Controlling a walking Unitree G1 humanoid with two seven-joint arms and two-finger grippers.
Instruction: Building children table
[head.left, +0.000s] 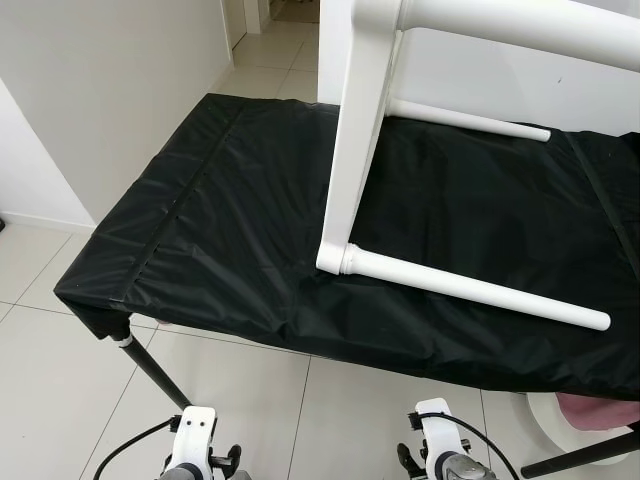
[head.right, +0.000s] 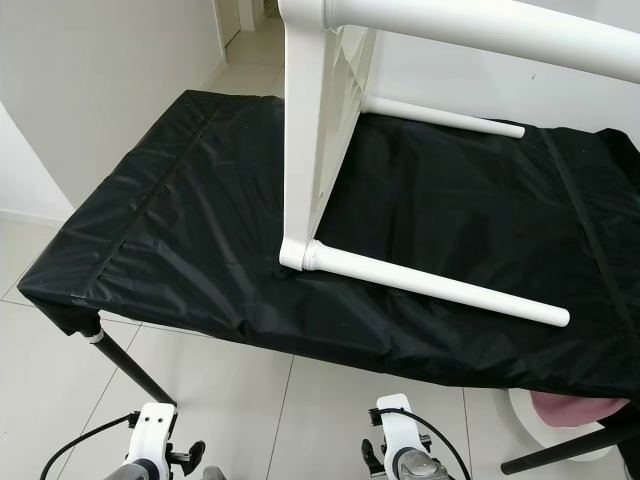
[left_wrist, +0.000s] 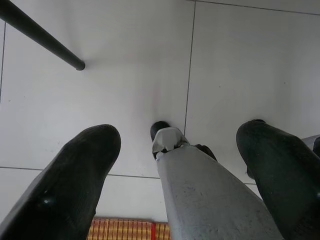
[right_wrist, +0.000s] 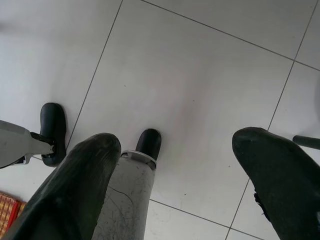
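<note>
Head views: a white children's table (head.left: 360, 130) lies tipped on its side on a black-covered work table (head.left: 200, 230), one leg (head.left: 480, 290) pointing to 4 o'clock, another (head.left: 470, 120) behind it; both arms hang low at 6 o'clock. Left wrist view: the left gripper (left_wrist: 180, 165) hangs open over the tiled floor (left_wrist: 135, 60). Right wrist view: the right gripper (right_wrist: 177, 172) hangs open too, empty.
</note>
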